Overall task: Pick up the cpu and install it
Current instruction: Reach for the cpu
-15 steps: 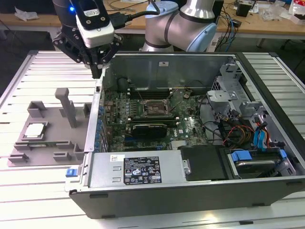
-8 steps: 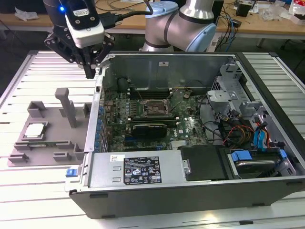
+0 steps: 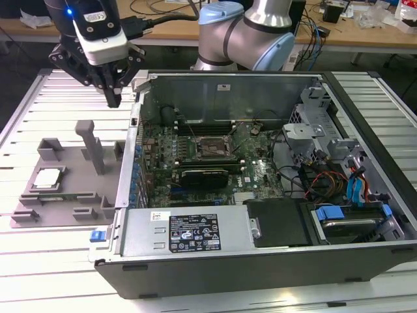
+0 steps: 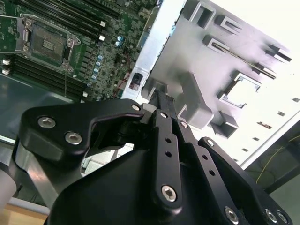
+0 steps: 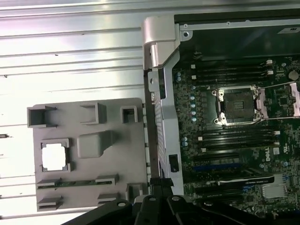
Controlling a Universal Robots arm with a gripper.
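Silvery-grey and square, the chip [image 3: 47,177] lies flat in a recess of a grey plastic holder [image 3: 71,194]. The holder rests on the slatted metal counter [image 3: 32,104], toward the exterior view's left, just beside an open computer case [image 3: 195,274]. Inside the case, a green board carries a square socket [image 3: 212,149] with a metal bracket. My claw [image 3: 115,98] hangs above the holder's far edge, near the case wall and well apart from the chip. In the second wrist view its black fingers [image 4: 164,103] are drawn together, holding nothing.
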